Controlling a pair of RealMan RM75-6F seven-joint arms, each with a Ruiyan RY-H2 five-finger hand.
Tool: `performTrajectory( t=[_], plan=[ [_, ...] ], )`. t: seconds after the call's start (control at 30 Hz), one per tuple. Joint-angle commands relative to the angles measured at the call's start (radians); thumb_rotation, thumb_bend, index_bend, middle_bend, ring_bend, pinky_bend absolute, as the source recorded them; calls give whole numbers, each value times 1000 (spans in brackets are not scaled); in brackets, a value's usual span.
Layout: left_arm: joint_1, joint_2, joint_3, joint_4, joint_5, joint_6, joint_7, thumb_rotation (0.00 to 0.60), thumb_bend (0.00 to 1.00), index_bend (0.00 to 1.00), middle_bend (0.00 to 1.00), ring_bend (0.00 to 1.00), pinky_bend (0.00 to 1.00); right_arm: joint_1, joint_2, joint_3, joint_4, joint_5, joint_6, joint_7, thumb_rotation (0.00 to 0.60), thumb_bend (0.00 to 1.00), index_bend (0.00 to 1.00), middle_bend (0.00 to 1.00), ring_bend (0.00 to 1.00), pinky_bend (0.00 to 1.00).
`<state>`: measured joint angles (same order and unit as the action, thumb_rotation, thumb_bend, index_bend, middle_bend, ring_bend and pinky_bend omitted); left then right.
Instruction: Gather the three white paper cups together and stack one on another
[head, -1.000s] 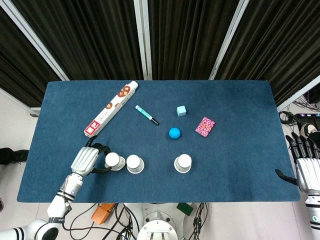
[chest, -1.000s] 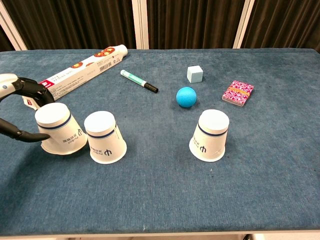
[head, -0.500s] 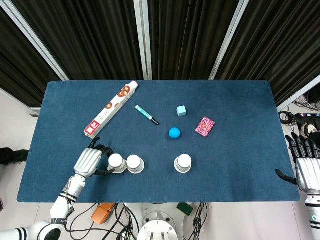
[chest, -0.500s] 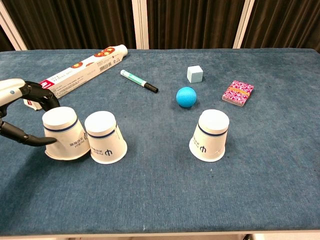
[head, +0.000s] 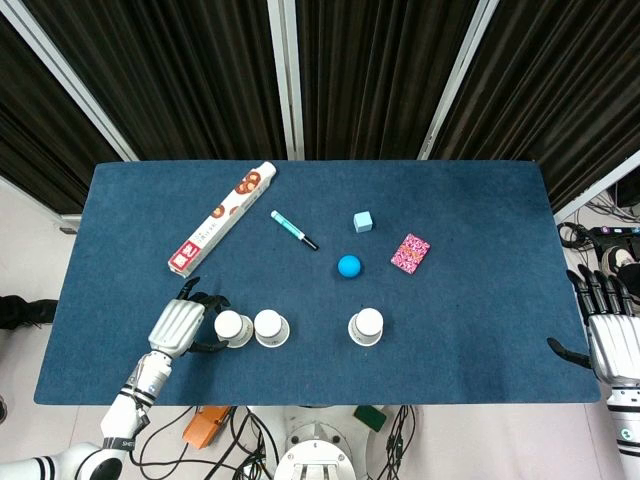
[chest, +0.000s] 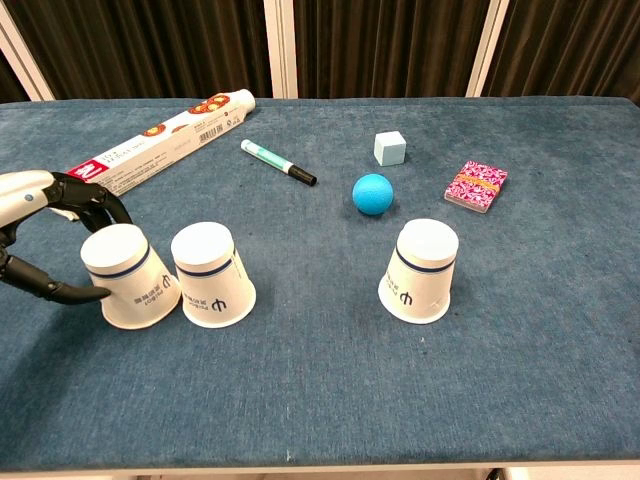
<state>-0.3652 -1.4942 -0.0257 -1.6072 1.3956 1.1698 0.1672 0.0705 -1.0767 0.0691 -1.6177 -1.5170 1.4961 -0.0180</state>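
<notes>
Left hand (chest: 45, 240): fingers curling round the leftmost cup (chest: 129, 276), which is touching the middle cup (chest: 211, 275).
Third cup (chest: 421, 270): standing apart on the desk (chest: 330, 390).
Right hand (head: 612, 345): hanging spread, holding nothing.
Handling: cups likely light, crushable; grip the sidewall gently.

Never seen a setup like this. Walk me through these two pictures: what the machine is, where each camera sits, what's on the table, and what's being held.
This is a two-armed robot with humanlike hands, steered remotely by a person. One picture looks down from its head, the other looks forward from its chest.

On the blue table stand three upside-down white paper cups: the left cup, the middle cup right beside it, and the right cup standing apart. Farther back lie a long box, a marker, a blue ball, a pale cube and a pink patterned pack.

The left hand has its fingers wrapped around the left cup. The right hand waits past the table's edge, fingers apart, holding nothing.
</notes>
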Motion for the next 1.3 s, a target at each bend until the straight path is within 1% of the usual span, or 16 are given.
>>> performTrajectory(
  t=[0.03, 0.1, 0.13, 0.2, 0.23, 0.3, 0.37, 0.47, 0.53, 0.6, 0.73, 0.87, 1.07, 1.3],
  plan=[
    [3, 6, 5, -3, -2, 0, 4, 553, 142, 310, 397, 310, 52, 7, -2, -1, -1, -4, -10, -3, 600, 227, 0, 74, 0, 42],
    [6, 14, 10, -10, -6, 0, 13, 552, 135, 301, 388, 308, 52, 16, -3, -2, -5, -8, -21, -7, 600, 227, 0, 74, 0, 42],
    [7, 19, 13, -14, -10, -2, 19, 553, 128, 283, 367, 299, 52, 21, -5, -3, -6, -11, -29, -9, 600, 227, 0, 74, 0, 42],
    [11, 35, 19, -28, -18, -5, 33, 554, 116, 241, 313, 266, 52, 40, -6, -10, -17, -23, -62, -8, 600, 227, 0, 74, 0, 42],
    [14, 43, 20, -34, -19, 0, 38, 555, 111, 210, 270, 236, 52, 52, -5, -15, -25, -32, -83, -2, 600, 227, 0, 74, 0, 42],
    [28, 62, 22, -48, -14, 29, 45, 555, 106, 179, 222, 199, 52, 88, 1, -27, -49, -60, -141, 17, 600, 227, 0, 74, 0, 42],
    [45, 84, 21, -60, -5, 63, 39, 555, 103, 175, 207, 185, 52, 127, 4, -34, -74, -90, -193, 32, 600, 227, 0, 74, 0, 42],
    [75, 125, 16, -78, 7, 124, 16, 555, 101, 175, 206, 184, 52, 208, 9, -44, -123, -139, -300, 70, 600, 228, 0, 74, 0, 42],
    [98, 156, 13, -89, 13, 164, -2, 555, 101, 175, 206, 183, 52, 278, -1, -39, -156, -163, -388, 84, 600, 229, 0, 74, 0, 42],
    [111, 175, 9, -94, 10, 184, -20, 556, 99, 175, 206, 182, 52, 329, -20, -30, -172, -163, -454, 78, 600, 229, 0, 80, 0, 45],
    [128, 202, 2, -88, -11, 189, -60, 554, 91, 175, 206, 181, 52, 418, -80, -8, -181, -130, -577, 18, 600, 249, 22, 113, 0, 51],
    [142, 211, 6, -71, -20, 189, -77, 553, 89, 175, 206, 178, 52, 485, -158, 16, -156, -47, -676, -58, 600, 300, 53, 127, 0, 53],
    [155, 214, 8, -55, -21, 186, -101, 555, 87, 175, 206, 176, 52, 542, -243, 47, -104, 47, -720, -122, 600, 368, 122, 167, 20, 70],
    [158, 217, 2, -49, -23, 180, -110, 555, 87, 175, 206, 175, 52, 584, -275, 47, -77, 100, -748, -160, 600, 436, 221, 194, 69, 86]
  ],
)
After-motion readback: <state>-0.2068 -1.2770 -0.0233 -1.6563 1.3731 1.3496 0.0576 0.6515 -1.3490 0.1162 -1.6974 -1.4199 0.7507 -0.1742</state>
